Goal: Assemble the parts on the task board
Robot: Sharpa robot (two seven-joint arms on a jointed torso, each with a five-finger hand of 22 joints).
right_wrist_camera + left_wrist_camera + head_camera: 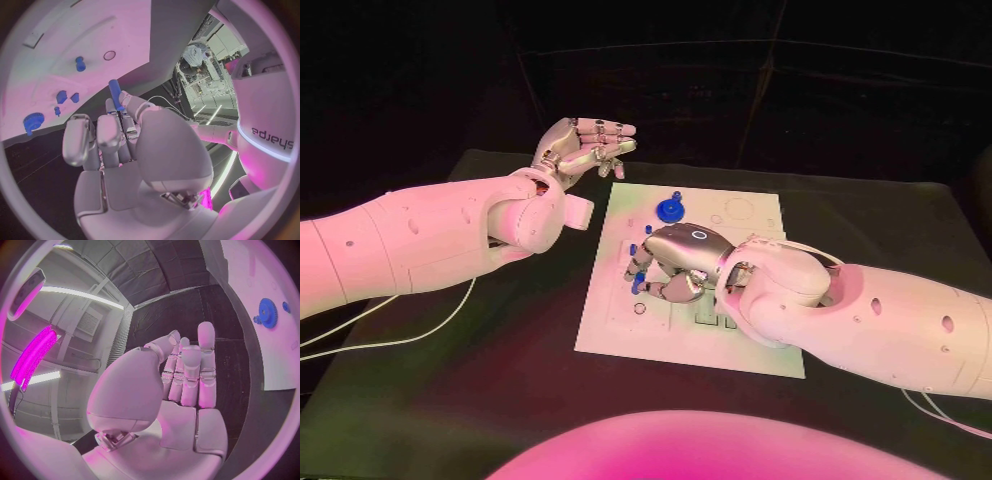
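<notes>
Gripping a blue peg (115,93) between its fingertips, the right hand (681,258) hovers over the left half of the task board (747,350), fingers curled downward. Small blue parts (633,250) lie on the board beside these fingers, and a blue gear (672,209) sits farther back on the board, just behind the hand. The left hand (581,147) is raised off the board's far left corner, holding nothing, its fingers loosely bent and apart
</notes>
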